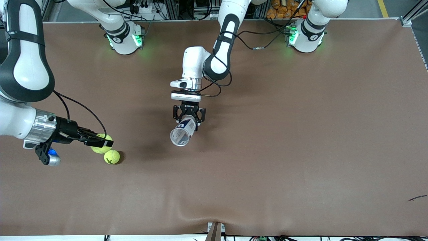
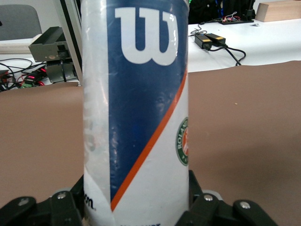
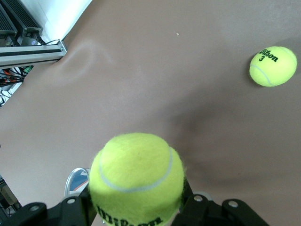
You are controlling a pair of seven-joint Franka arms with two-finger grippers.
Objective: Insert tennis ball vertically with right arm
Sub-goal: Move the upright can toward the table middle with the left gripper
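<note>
My right gripper (image 1: 102, 143) (image 3: 136, 209) is shut on a yellow-green tennis ball (image 1: 99, 149) (image 3: 136, 174), held well above the table at the right arm's end. A second tennis ball (image 1: 112, 156) (image 3: 273, 66) lies on the table below. Over the table's middle, my left gripper (image 1: 189, 117) (image 2: 136, 209) is shut on a clear tennis ball can (image 1: 183, 132) (image 2: 136, 94) with a blue, white and orange label. The can is tilted, and its open mouth faces the front camera.
A round silvery part (image 1: 53, 160) (image 3: 76, 181) with blue on it is fixed to the right wrist. The brown table cover (image 1: 284, 150) has a wrinkle at the front edge (image 1: 214, 219). A small dark scrap (image 1: 417, 198) lies on the left arm's side of the table.
</note>
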